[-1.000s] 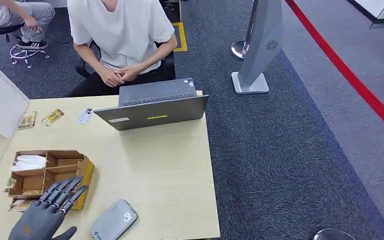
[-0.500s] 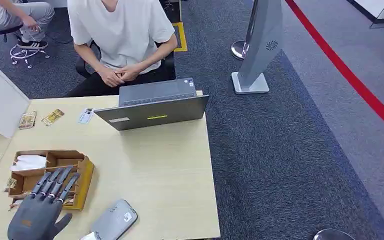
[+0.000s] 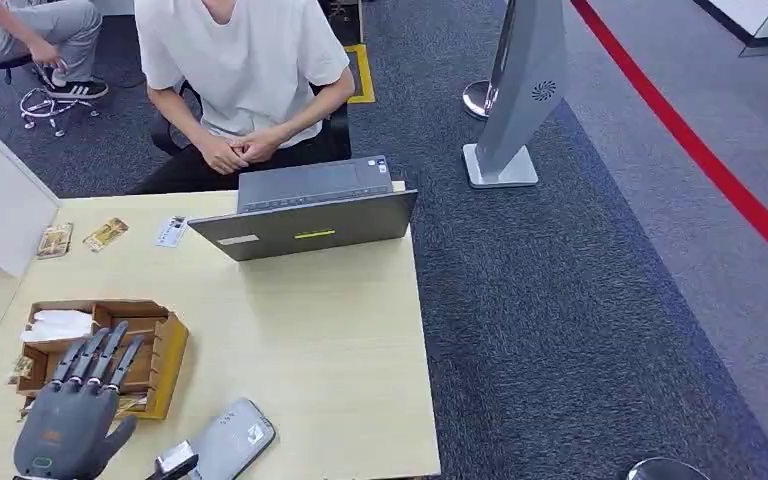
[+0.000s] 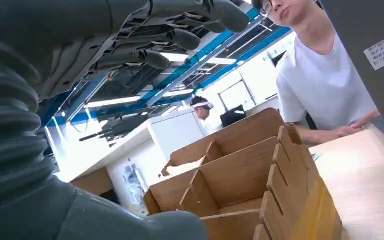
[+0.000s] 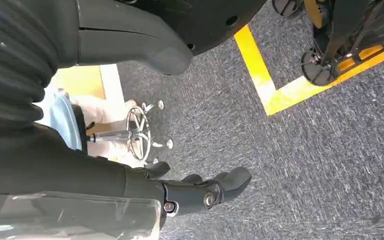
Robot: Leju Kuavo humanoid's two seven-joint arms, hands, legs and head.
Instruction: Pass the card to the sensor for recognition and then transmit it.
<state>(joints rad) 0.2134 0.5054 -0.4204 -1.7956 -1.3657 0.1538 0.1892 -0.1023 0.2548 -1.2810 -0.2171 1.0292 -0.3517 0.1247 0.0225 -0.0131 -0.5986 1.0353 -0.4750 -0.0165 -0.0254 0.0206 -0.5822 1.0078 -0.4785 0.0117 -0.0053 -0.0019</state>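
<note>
Pale wood forms the surface of the bench (image 3: 300, 330), which carries all task items. The left hand (image 3: 72, 425) is positioned over the near left corner of the bench, with its fingers (image 3: 100, 355) extended and spread over the cardboard organiser box (image 3: 155, 335). The left hand is released and grasps nothing. In the left wrist view the same hand (image 4: 80, 55) hangs above the box compartments (image 4: 240, 175) without contact.

The grey sensor (image 3: 230, 438) lies flat on the bench at the near edge, just beside the box and to the right of the left hand. A small object (image 3: 175, 463) with a pale face and a dark edge sits at the near end of the sensor; whether this is the card cannot be determined. Three small cards (image 3: 105, 234) lie in a row near the far left edge of the bench, well apart from the hand.

A grey laptop (image 3: 310, 210) stands at the far edge of the bench. A seated person (image 3: 240, 60) in a white shirt faces the bench with hands clasped.

The right hand (image 5: 200, 192) hangs over grey carpet (image 5: 305, 165), with its fingers extended, only slightly bent, and nothing held.
</note>
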